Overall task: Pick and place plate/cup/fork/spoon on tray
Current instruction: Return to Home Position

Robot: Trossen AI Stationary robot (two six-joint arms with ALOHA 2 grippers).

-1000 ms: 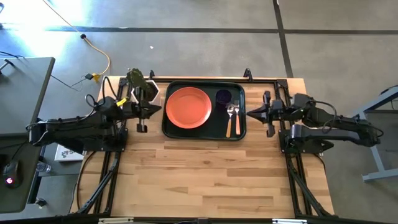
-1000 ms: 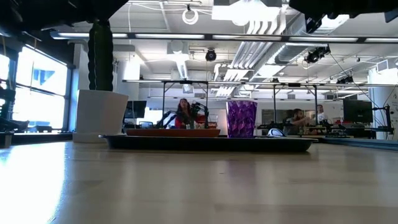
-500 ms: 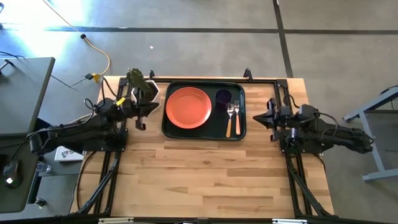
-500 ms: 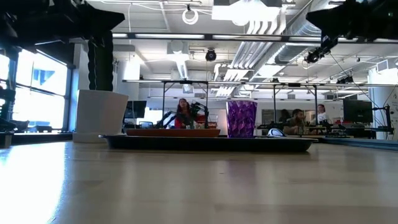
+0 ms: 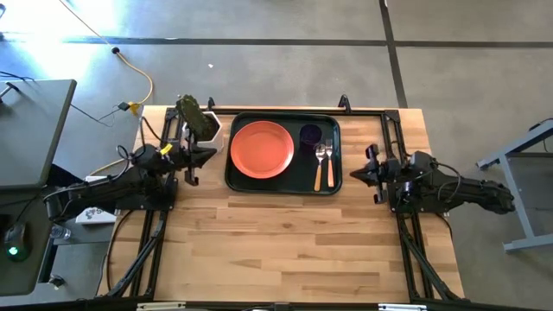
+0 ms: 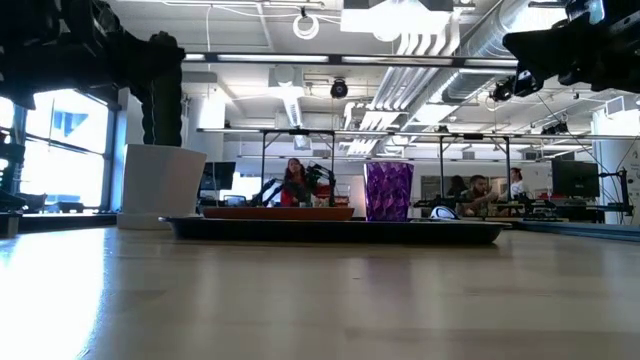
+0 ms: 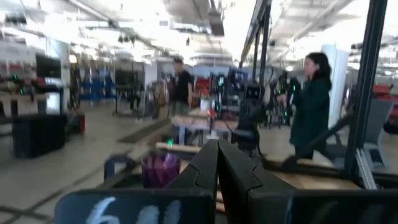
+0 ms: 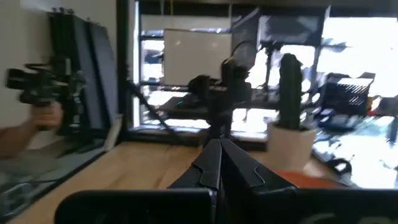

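Note:
The dark green tray (image 5: 238, 181) lies at the table's far middle. On it rest the orange plate (image 5: 260, 149), the purple cup (image 5: 311, 134), the fork (image 5: 319, 164) and the spoon (image 5: 330, 165). In the low view the tray (image 6: 330, 229) carries the plate (image 6: 278, 212) and the cup (image 6: 388, 190). My left gripper (image 5: 192, 156) is shut and empty, left of the tray. My right gripper (image 5: 366, 173) is shut and empty, right of the tray. Each wrist view shows its shut fingers (image 7: 217, 163) (image 8: 216, 158).
A white pot with a green plant (image 5: 198, 120) stands at the far left beside the tray, also in the low view (image 6: 160, 185). The wooden table's near half (image 5: 285, 250) is bare. People stand in the room beyond the table.
Both arms have drawn back from the tray: my left gripper toward the table's left edge and slightly nearer, my right gripper toward the right edge and nearer. Both have stayed shut. The things on the tray have not moved.

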